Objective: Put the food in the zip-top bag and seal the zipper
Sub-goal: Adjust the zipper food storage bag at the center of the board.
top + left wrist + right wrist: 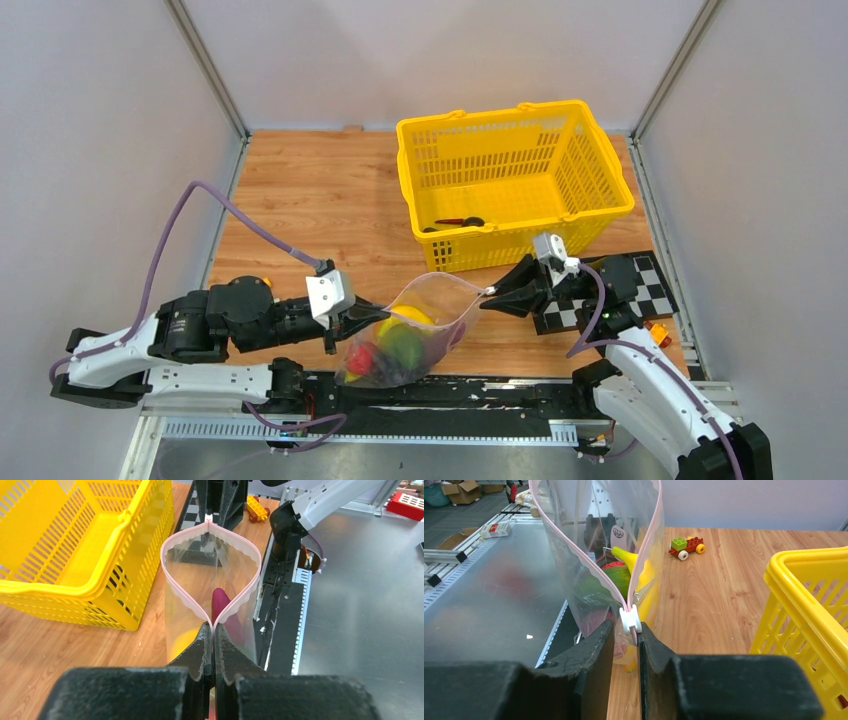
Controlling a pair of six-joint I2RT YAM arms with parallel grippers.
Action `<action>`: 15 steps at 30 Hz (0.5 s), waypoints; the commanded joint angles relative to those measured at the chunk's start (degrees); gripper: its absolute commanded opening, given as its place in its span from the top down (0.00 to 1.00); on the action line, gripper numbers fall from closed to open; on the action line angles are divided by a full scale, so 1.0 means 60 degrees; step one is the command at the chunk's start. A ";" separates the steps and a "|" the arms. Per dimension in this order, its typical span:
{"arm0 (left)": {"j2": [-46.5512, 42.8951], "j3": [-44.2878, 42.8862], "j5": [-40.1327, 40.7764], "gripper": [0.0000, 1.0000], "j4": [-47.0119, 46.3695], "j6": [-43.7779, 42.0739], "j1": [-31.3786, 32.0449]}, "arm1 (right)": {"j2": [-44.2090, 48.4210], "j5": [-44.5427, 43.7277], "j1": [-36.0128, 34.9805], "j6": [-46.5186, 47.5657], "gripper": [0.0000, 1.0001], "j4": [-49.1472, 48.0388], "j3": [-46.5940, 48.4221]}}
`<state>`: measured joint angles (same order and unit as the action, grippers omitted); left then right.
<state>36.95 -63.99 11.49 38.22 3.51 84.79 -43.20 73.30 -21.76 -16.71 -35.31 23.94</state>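
Note:
The zip-top bag (447,296) hangs between my two grippers near the table's front edge, with its mouth gaping. The food (398,346) lies inside: a yellow banana (645,575), a green piece (622,579), and red and purple pieces (220,601). My left gripper (362,318) (214,627) is shut on the near end of the pink zipper (175,586). At the far end, my right gripper (490,293) (626,628) stands narrowly open around the white tab (630,619). One finger touches the tab, and a slim gap shows at the other.
A yellow mesh basket (515,170) stands behind the bag with small dark items (455,222) in it. A checkerboard mat (612,296) lies under the right arm. A toy block car (686,547) sits on the wood. A black rail (450,392) runs along the front edge.

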 commanded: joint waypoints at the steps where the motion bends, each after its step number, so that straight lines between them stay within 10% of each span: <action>1: -0.0122 -0.0049 0.0218 1.00 -0.1169 -0.0116 0.0048 | -0.0092 -0.0006 -0.0107 -0.0264 0.78 -0.0809 -0.0192; 15: -0.0657 0.0326 0.0726 1.00 -0.1449 0.0044 0.0048 | -0.0110 -0.0257 -0.0101 -0.0269 0.97 -0.0897 -0.0388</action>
<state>34.11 -61.78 14.13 36.95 3.62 84.79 -43.83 72.40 -22.06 -18.15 -38.22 22.04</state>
